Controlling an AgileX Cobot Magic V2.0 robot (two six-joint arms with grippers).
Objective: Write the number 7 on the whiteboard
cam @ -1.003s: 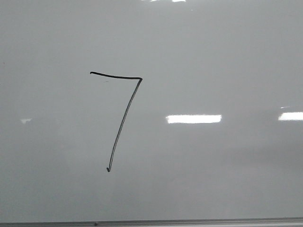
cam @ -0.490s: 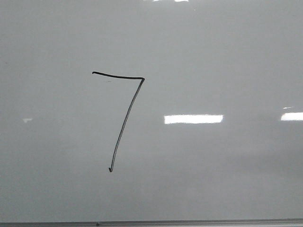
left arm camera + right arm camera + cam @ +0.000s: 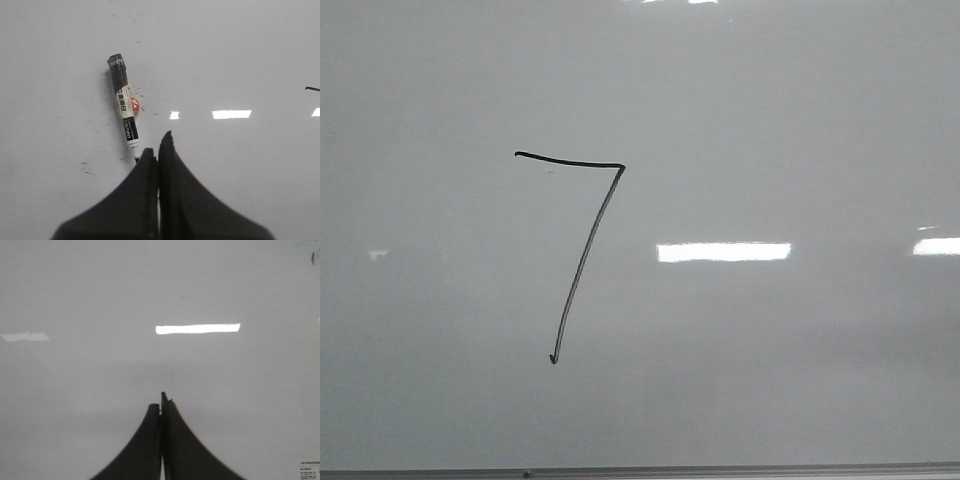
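- The whiteboard [image 3: 800, 120] fills the front view, its thin grey edge along the bottom.
- The number 7 [image 3: 582, 262] stands left of centre, unchanged from half a second ago; only the bright reflection beside it has stretched slightly leftward.
- The left gripper [image 3: 158, 150] has its jaws pressed together, empty, a marker [image 3: 124, 107] lying just beyond its tips.
- The right gripper [image 3: 161, 407] is likewise closed on nothing.

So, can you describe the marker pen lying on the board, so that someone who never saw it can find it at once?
Start at the whiteboard, the big glossy pale surface, and go to the shut left claw. The marker lies flat just beyond its tips, unheld. It is the only solid object there: black cap, white label with an orange patch, amid faint ink specks.
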